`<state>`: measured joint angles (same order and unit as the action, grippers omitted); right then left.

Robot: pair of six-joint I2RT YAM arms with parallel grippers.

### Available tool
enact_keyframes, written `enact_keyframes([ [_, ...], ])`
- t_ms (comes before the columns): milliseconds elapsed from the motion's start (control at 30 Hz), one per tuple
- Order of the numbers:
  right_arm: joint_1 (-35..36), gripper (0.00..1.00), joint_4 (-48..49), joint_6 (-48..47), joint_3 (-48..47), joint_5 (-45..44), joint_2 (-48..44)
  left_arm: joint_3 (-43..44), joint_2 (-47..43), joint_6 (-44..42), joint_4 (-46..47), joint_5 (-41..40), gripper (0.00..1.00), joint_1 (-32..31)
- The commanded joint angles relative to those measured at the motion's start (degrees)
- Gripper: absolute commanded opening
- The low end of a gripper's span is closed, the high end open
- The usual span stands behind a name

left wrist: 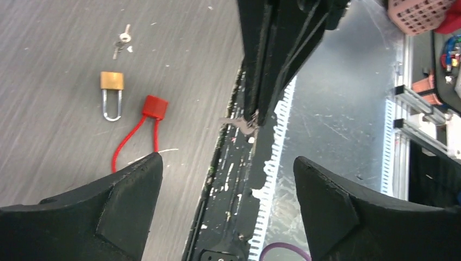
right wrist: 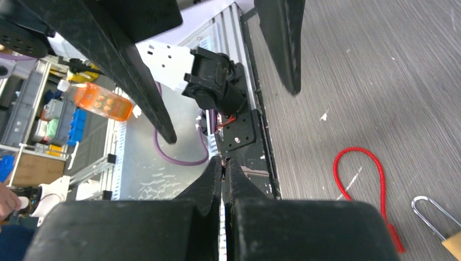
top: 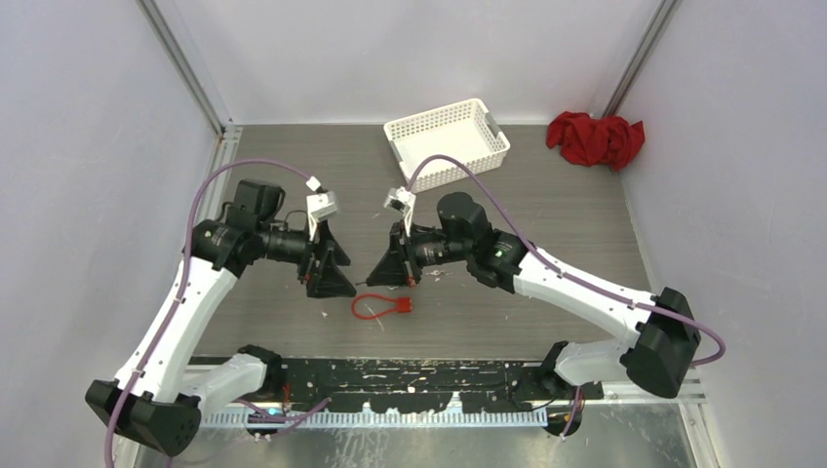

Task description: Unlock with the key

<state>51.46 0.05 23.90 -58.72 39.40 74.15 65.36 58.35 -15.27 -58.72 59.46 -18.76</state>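
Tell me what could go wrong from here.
1. The right pincer is shut on the key only at its very fingertips, with the key sticking out sideways. It may twist or slip out.
2. The padlock lies loose and flat on the table, and the left pincer is open and holds nothing. A push from the key could simply slide the padlock.
3. The red cable lock lies close beside the padlock and could snag.

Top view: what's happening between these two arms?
The right gripper is shut on a small silver key, held up in the air. The left gripper faces it, open and empty. The brass padlock lies on the table beside a red cable lock, with neither arm touching it, so unlocking has not begun.
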Motion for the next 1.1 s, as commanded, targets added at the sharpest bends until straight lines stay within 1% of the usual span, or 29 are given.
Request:
enact_keyframes([
  [0,-2.1,0.01,-0.3,-0.1,3.7,-3.7,-4.3,3.4,3.3,-4.5,0.5,-7.3,0.91,-0.2],
  [67,-4.5,0.01,-2.9,0.3,5.6,-5.6,-5.9,3.7,6.3,-7.3,0.2,-11.3,0.89,-0.2],
  [167,-10.0,0.01,-7.0,1.5,8.0,-5.3,-8.4,4.1,11.8,-11.3,0.3,-15.6,0.81,-0.9],
  [233,-11.8,0.01,-8.4,1.9,10.0,-5.9,-11.1,4.2,15.8,-12.9,1.3,-18.0,0.79,-2.1],
  [300,-12.6,0.01,-11.3,1.5,10.8,-8.6,-13.6,3.9,19.4,-13.4,3.6,-20.9,0.78,-4.1],
  [367,-13.2,0.01,-14.4,1.4,10.8,-10.7,-15.5,3.4,22.6,-13.1,7.1,-23.4,0.79,-6.6],
  [467,-13.7,0.01,-17.4,1.9,11.1,-13.3,-18.1,3.0,27.2,-12.2,13.3,-27.7,0.86,-10.7],
  [533,-14.0,0.01,-19.3,2.2,11.0,-14.7,-19.6,3.3,30.5,-12.1,16.4,-30.1,0.87,-13.2],
  [600,-14.3,0.01,-21.8,2.3,10.8,-15.6,-20.8,4.1,34.9,-11.9,19.2,-31.4,0.9,-15.1],
  [700,-14.8,0.01,-24.4,2.6,10.4,-16.5,-22.4,6.6,40.2,-10.8,21.0,-32.5,0.9,-17.3],
  [800,-15.1,0.01,-27.2,2.6,9.4,-17.1,-23.7,7.8,43.6,-10.3,22.9,-33.7,0.89,-19.3],
  [933,-15.3,0.01,-30.0,2.4,8.6,-17.8,-26.0,6.6,45.2,-9.6,26.8,-35.9,0.88,-21.8],
  [1067,-15.4,0.01,-31.4,2.5,8.2,-17.9,-27.7,6.2,46.2,-8.3,30.1,-37.8,0.88,-22.7],
])
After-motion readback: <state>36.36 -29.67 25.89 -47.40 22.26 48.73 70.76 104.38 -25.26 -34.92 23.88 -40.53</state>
